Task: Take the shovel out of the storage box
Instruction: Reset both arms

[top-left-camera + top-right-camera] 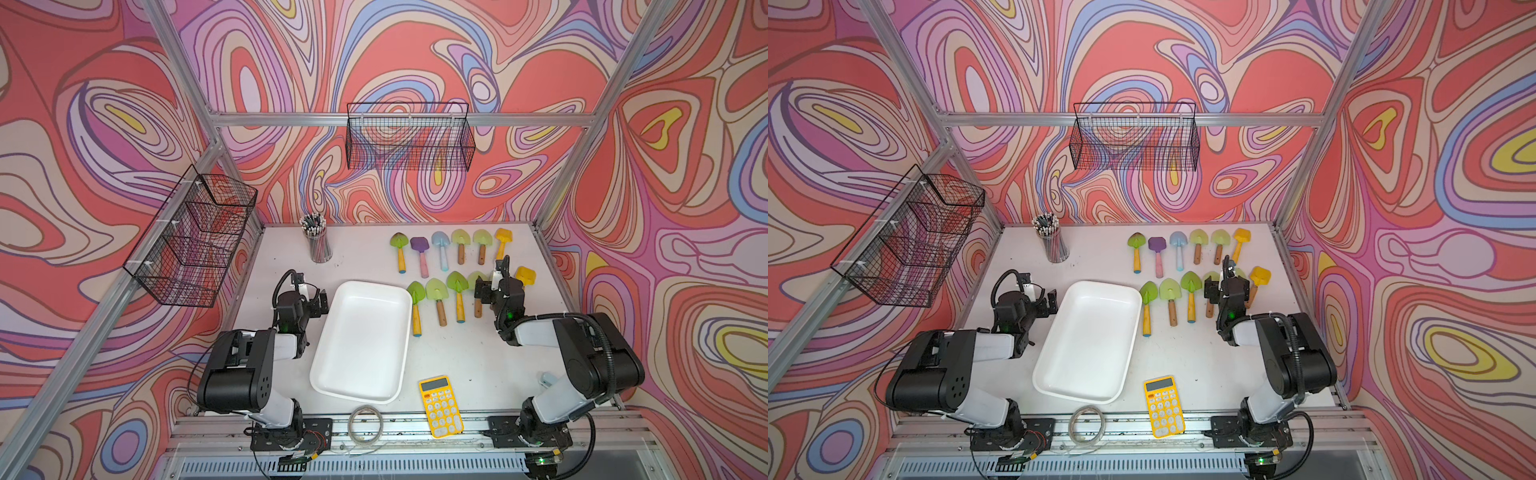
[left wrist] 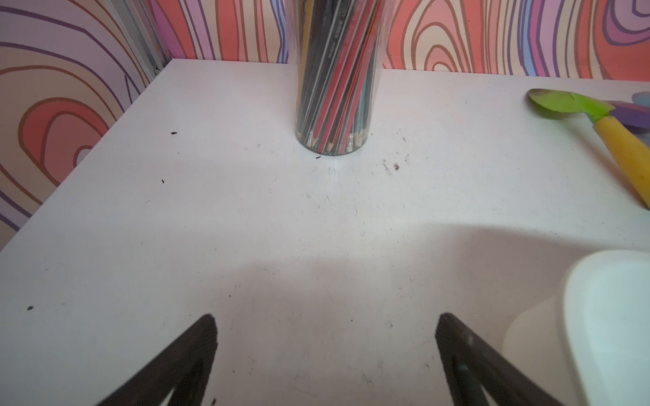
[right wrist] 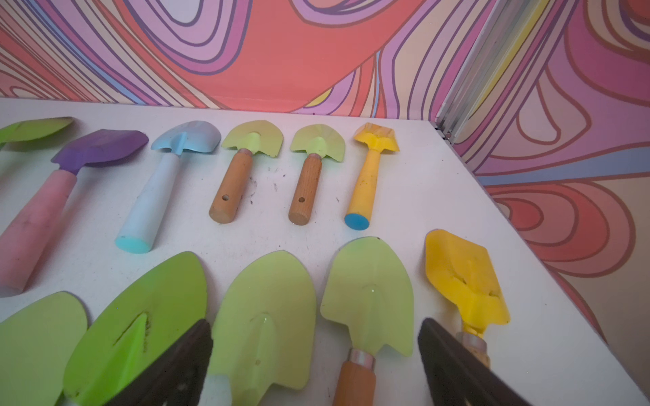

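Note:
The storage box (image 1: 360, 340) (image 1: 1088, 338), a shallow white tray, lies mid-table in both top views with nothing inside it. Several shovels lie on the table right of it in two rows, among them a green one (image 1: 415, 293) beside the box and a yellow one (image 1: 525, 275). My right gripper (image 1: 496, 286) (image 3: 316, 325) hovers open over the near row, straddling two light green blades (image 3: 263, 316) (image 3: 367, 298) without touching them. My left gripper (image 1: 309, 297) (image 2: 325, 316) stands open over bare table beside the box's far left corner (image 2: 598, 316).
A clear jar of pencils (image 1: 320, 245) (image 2: 334, 88) stands at the back, ahead of the left gripper. A yellow calculator (image 1: 440, 407) and a wire coil (image 1: 365, 422) lie at the front edge. Black wire baskets (image 1: 409, 137) (image 1: 195, 237) hang on the frame.

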{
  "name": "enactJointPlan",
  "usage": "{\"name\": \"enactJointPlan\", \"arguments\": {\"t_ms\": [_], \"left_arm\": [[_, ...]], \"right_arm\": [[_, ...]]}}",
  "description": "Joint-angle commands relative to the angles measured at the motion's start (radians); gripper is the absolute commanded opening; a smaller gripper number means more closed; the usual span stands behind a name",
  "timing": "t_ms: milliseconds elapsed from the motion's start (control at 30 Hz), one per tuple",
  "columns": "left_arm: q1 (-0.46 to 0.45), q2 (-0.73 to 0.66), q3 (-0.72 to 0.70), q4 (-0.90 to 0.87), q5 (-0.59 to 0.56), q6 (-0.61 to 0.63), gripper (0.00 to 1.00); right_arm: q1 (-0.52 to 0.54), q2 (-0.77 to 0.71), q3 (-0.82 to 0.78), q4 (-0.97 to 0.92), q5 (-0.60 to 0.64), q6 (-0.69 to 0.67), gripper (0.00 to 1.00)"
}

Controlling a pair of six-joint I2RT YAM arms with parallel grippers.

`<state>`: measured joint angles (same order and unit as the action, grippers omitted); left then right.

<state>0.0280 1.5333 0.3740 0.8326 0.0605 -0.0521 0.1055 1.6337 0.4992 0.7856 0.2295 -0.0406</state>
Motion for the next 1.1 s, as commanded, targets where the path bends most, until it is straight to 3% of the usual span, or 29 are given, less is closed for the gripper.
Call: {"name": "enactJointPlan", "arguments": {"t_ms": [0, 67, 267, 367, 400, 1067], "left_arm": [[0.004, 0.006, 0.002, 0.053, 0.024, 0.023, 1.0], [0.004, 0.005, 0.003, 0.042, 0.024, 0.023, 1.0], [0.004, 0.005, 0.004, 0.043, 0.022, 0.023, 1.0], [0.004, 0.005, 0.004, 0.047, 0.022, 0.023, 1.0], [0.004, 0.006, 0.004, 0.046, 0.022, 0.023, 1.0], [0.004, 0.007, 0.006, 0.041, 0.031, 0.027, 1.0]], "right_arm": [[-0.056, 0.027, -0.036, 0.127, -0.127, 0.021, 0.94], [-0.073, 0.092, -0.074, 0.269, -0.166, 0.023, 0.94], [-0.087, 0.091, -0.06, 0.235, -0.246, 0.015, 0.93], [-0.09, 0.09, -0.053, 0.218, -0.218, 0.024, 0.94], [-0.09, 0.087, -0.044, 0.196, -0.212, 0.032, 0.98], [-0.092, 0.089, -0.041, 0.195, -0.203, 0.039, 0.98]]}}
